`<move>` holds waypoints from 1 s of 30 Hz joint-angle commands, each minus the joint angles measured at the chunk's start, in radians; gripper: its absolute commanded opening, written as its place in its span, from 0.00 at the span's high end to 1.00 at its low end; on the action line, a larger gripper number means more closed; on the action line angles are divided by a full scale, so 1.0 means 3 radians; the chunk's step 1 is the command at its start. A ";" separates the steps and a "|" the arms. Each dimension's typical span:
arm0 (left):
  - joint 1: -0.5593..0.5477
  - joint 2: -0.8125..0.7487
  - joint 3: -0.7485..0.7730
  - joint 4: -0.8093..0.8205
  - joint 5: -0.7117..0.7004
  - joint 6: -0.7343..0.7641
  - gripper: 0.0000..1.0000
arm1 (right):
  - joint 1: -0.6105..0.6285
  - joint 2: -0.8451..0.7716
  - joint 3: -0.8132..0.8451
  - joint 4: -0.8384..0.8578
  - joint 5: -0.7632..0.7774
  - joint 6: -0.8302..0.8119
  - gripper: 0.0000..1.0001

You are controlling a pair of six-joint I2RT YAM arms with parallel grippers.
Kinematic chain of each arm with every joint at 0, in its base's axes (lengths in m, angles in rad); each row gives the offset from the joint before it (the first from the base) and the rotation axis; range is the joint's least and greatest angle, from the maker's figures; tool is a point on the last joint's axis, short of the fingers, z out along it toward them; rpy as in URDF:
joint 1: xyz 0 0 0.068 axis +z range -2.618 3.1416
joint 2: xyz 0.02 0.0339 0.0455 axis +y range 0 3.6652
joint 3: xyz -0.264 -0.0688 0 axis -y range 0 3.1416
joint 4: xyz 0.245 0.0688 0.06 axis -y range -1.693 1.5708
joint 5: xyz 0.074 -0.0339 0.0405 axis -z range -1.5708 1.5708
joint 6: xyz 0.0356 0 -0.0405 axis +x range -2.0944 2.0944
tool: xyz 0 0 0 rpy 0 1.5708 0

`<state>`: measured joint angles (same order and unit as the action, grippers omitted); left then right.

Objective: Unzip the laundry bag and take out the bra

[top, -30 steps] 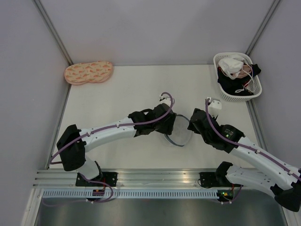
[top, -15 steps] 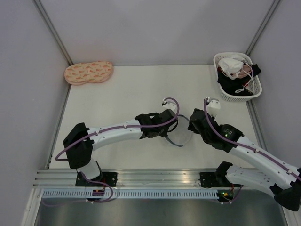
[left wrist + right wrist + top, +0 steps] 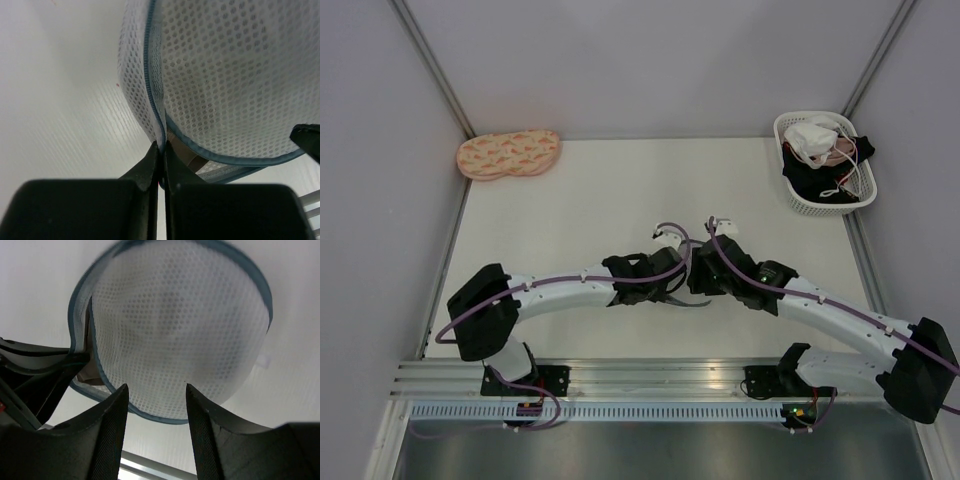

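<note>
Laundry bag (image 3: 225,75): zip seam (image 3: 152,75) is pinched by the left pincer (image 3: 161,150), presumably for drawing it open; right pincer (image 3: 156,388) is held spread at the dome, likely for bracing.

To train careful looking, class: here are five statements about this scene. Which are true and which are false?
1. The left hand is shut on the bag's seam. True.
2. The right hand is shut as well. False: its fingers stand apart, facing the bag.
3. The basket stands at the table's far right corner. True.
4. The pad lies in the basket. False: it lies at the table's far left corner.
5. The bag is made of mesh. True.
</note>
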<state>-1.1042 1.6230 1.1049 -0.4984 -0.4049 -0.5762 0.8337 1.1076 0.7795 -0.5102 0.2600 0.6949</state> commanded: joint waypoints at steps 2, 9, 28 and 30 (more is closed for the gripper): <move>0.0045 -0.0332 -0.0491 0.0845 0.0412 -0.0333 0.98 | -0.0003 0.0061 -0.0037 0.0356 -0.0335 -0.0112 0.44; 0.0209 -0.0997 -0.1652 0.2407 0.0971 -0.0748 0.98 | -0.0002 0.0107 -0.0103 0.0489 -0.0498 -0.0112 0.43; 0.0275 -0.1509 -0.2149 0.3098 0.0890 -0.0983 0.98 | 0.0048 0.0066 -0.0042 0.0386 -0.0616 -0.0066 0.30; 0.0285 -0.1432 -0.2134 0.3093 0.0905 -0.1004 0.98 | 0.0120 0.0092 -0.0052 0.0478 -0.0636 -0.0036 0.30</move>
<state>-1.0267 1.1683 0.4660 0.3531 -0.1497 -0.8364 0.8448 1.1362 0.7525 -0.4103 0.0830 0.6693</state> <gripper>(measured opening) 0.033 0.695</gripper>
